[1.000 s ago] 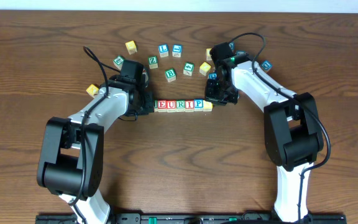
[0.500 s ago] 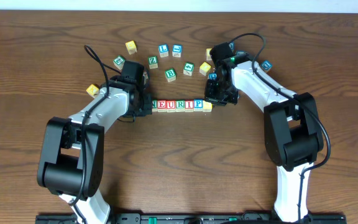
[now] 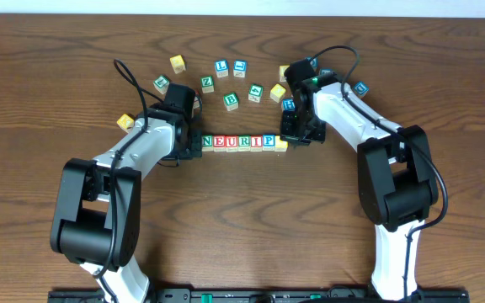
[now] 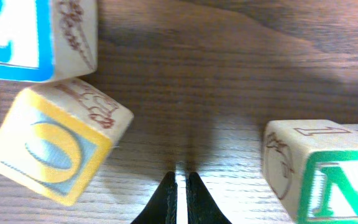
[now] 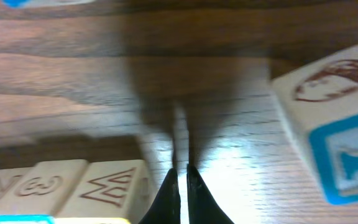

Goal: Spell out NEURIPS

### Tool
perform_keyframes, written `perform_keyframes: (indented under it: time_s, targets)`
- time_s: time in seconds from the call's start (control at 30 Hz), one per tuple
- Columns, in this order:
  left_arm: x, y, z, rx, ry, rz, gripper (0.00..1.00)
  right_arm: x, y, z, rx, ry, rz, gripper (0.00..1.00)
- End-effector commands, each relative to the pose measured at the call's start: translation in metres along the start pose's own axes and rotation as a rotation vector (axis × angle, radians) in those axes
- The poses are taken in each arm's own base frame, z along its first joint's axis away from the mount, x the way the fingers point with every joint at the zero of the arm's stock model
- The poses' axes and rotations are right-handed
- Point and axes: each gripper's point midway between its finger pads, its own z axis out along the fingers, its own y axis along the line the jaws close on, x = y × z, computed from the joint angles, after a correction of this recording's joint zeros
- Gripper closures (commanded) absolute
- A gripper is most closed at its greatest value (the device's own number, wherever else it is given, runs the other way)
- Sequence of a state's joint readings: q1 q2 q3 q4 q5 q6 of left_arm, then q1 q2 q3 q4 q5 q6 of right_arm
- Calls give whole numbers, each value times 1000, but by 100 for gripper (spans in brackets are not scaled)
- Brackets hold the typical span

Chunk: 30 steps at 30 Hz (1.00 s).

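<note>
The cubes stand in one row on the table, reading N [image 3: 207, 141], E [image 3: 219, 142], U [image 3: 231, 142], R [image 3: 243, 142], I [image 3: 256, 142], P [image 3: 268, 141], with a yellow-faced cube [image 3: 281, 145] closing the right end. My left gripper [image 3: 192, 143] is shut and empty just left of the N. In the left wrist view its tips [image 4: 182, 182] rest low over bare wood, with the green N cube [image 4: 328, 183] to the right. My right gripper [image 3: 298, 133] is shut and empty beside the row's right end; its tips [image 5: 182, 177] sit next to the end cube [image 5: 107, 186].
Loose cubes lie behind the row: yellow [image 3: 178, 63], green [image 3: 161, 83], Z [image 3: 207, 83], two blue [image 3: 221, 67] [image 3: 240, 67], B [image 3: 231, 101], green [image 3: 255, 93], yellow [image 3: 277, 92]. Others sit at the left [image 3: 125, 122] and right [image 3: 360, 87]. A blue-bordered cube [image 5: 337, 134] is close to the right gripper.
The left gripper has drawn back to the left, uncovering the green N cube at the row's left end. The right arm has barely shifted.
</note>
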<state>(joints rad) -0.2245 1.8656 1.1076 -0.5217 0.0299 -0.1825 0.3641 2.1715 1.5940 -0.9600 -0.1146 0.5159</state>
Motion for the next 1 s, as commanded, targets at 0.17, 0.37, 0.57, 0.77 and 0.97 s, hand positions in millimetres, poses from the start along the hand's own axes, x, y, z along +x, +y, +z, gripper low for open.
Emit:
perform_keyframes:
  time_s: [0.17, 0.37, 0.57, 0.77, 0.97]
  targets:
    - [-11, 8, -2, -44, -21, 3, 92, -9, 1, -13, 23, -58, -65, 99]
    - [-20, 7, -12, -45, -40, 25, 92, -7, 7, -12, 0, -53, -87, 99]
    - [-33, 15, -34, -93, -97, 26, 92, -5, 14, -12, -20, -50, -96, 99]
    - [-38, 27, -47, -95, -120, -6, 93, -5, 19, -12, -31, -55, -105, 99]
    - [-40, 43, -52, -104, -125, -46, 92, -5, 19, -12, -31, -55, -107, 99]
